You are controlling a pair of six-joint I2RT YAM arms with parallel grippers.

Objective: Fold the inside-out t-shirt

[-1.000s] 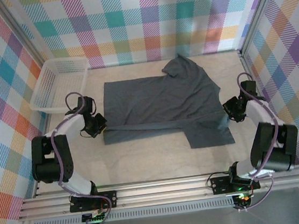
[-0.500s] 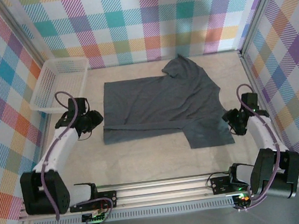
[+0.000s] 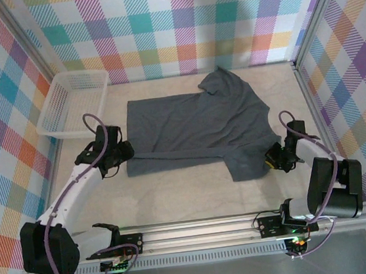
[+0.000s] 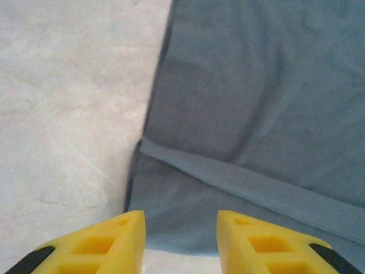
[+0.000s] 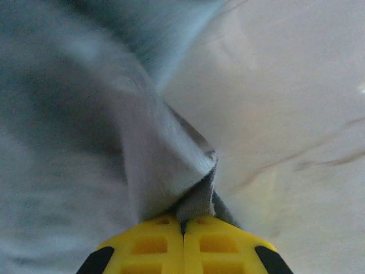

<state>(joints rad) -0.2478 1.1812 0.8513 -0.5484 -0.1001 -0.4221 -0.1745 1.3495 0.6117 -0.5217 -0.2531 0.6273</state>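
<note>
The inside-out t-shirt (image 3: 195, 126), slate blue-grey, lies spread flat in the middle of the table, with a narrow folded band along its near part. My left gripper (image 3: 125, 153) sits at the shirt's left near corner. In the left wrist view its yellow fingers (image 4: 91, 245) stand apart as the left gripper (image 4: 181, 228) hovers over the t-shirt (image 4: 256, 114), gripping nothing. My right gripper (image 3: 274, 161) is at the near right corner. In the right wrist view the right gripper (image 5: 183, 220) is shut on a pinched ridge of the t-shirt (image 5: 154, 160), which rises off the table.
A white lattice basket (image 3: 70, 131) stands at the back left, just beyond the left arm. Chequered walls and metal frame posts close in the table on three sides. Bare beige table (image 3: 190, 199) runs between the shirt and the arm bases.
The left gripper has opened and risen above the shirt's left near corner. The right gripper moved nearer and left, then shut on the shirt's near right corner, drawing it inward.
</note>
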